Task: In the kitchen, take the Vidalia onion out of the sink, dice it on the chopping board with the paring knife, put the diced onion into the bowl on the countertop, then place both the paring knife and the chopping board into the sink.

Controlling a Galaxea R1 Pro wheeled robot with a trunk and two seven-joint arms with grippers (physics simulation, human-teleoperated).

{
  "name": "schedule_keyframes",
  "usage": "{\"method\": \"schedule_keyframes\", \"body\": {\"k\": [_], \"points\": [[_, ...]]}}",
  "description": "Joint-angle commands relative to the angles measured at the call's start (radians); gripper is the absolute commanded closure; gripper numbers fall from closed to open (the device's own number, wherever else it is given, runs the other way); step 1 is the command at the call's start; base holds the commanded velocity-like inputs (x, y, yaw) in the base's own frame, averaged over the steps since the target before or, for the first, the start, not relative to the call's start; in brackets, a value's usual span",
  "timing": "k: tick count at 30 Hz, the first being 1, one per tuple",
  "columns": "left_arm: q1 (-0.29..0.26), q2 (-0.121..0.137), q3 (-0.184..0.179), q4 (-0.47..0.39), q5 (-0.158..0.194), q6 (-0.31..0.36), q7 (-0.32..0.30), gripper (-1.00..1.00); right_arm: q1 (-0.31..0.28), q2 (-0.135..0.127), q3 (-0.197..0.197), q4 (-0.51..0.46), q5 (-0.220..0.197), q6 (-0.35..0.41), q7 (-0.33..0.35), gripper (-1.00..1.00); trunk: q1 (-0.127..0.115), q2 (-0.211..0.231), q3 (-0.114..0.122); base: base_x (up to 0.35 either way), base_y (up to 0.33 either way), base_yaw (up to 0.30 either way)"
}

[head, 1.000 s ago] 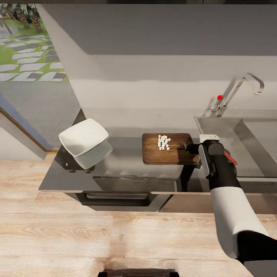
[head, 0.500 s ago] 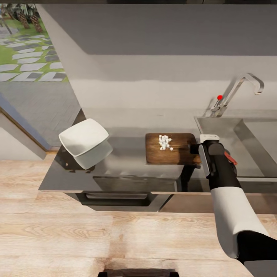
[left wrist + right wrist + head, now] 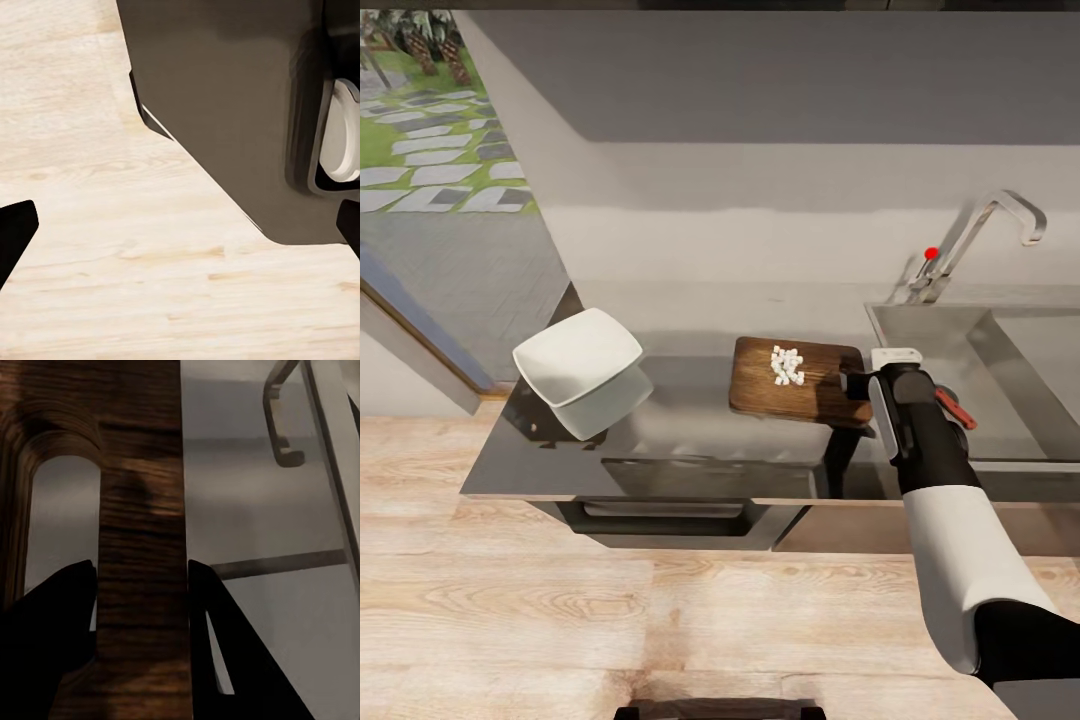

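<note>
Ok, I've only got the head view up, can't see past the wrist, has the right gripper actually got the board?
Observer: Yes. In the right wrist view the right gripper has one finger through the handle slot and one outside the end edge of the chopping board, pinching the strip of wood between them.
Operator: And where's my left gripper?
Observer: The left wrist view shows the left gripper with its fingertips wide apart, nothing between them, over pale wood floor beside a dark panel.
Operator: Anything beyond the board on the right wrist?
Observer: The tap and the grey sink lie past the board's edge.
</note>
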Motion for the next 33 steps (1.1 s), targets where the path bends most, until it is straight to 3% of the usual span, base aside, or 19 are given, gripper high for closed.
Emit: {"method": "schedule_keyframes", "body": {"k": [1, 10, 33], "points": [[-0.002, -0.001, -0.008, 0.005, 0.007, -0.008, 0.001, -1.00, -0.001, 0.000, 0.000, -0.001, 0.005, 0.005, 0.003, 1.00, 0.001, -0.002, -0.001, 0.000, 0.000, 0.000], [-0.002, -0.002, -0.009, 0.004, 0.007, -0.008, 0.001, -1.00, -0.001, -0.005, -0.004, -0.002, 0.007, 0.007, 0.004, 1.00, 0.001, -0.002, 0.000, 0.000, 0.000, 0.000], [-0.002, -0.006, -0.009, 0.003, 0.007, -0.008, 0.001, -1.00, -0.001, -0.005, -0.004, -0.011, 0.007, 0.009, 0.003, 1.00, 0.001, -0.002, 0.035, 0.000, 0.007, 0.000]]}}
